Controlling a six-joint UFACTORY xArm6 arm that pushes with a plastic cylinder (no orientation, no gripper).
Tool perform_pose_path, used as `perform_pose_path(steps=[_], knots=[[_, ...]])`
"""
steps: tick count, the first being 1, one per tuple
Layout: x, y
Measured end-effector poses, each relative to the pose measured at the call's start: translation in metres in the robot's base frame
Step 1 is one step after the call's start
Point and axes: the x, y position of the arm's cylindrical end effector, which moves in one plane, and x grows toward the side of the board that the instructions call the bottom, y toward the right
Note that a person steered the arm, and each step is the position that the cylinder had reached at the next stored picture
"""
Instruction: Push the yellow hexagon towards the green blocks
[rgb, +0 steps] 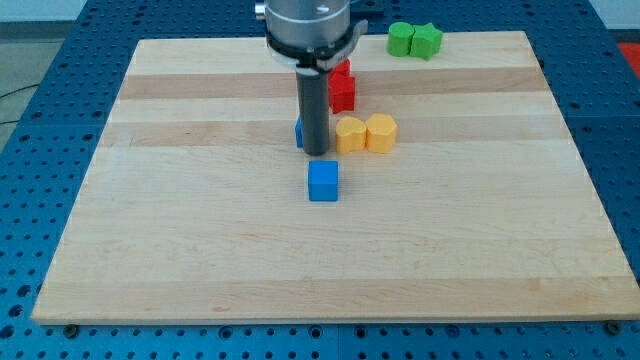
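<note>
While just left of the yellow heart (350, 133), my tip (317, 153).

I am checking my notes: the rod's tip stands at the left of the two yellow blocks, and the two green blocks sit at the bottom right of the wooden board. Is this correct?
Not quite. In the camera view the two green blocks sit at the top right of the wooden board, not the bottom right. My tip is indeed left of the two yellow blocks.

Arm: enters from the board's top edge, its grey cylindrical housing (306, 25) cut off by the view's top
Rod: dark, straight, hanging vertically below the housing
My tip (316, 153): near the board's middle, nearer its top edge
</note>
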Motion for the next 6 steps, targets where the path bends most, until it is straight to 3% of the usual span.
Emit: perform_pose_path(steps=[1,2,3,4,6], knots=[[-0.007,0.028],[0.025,0.088],[0.017,0.108],[-0.034,0.108],[-0.044,0.103]])
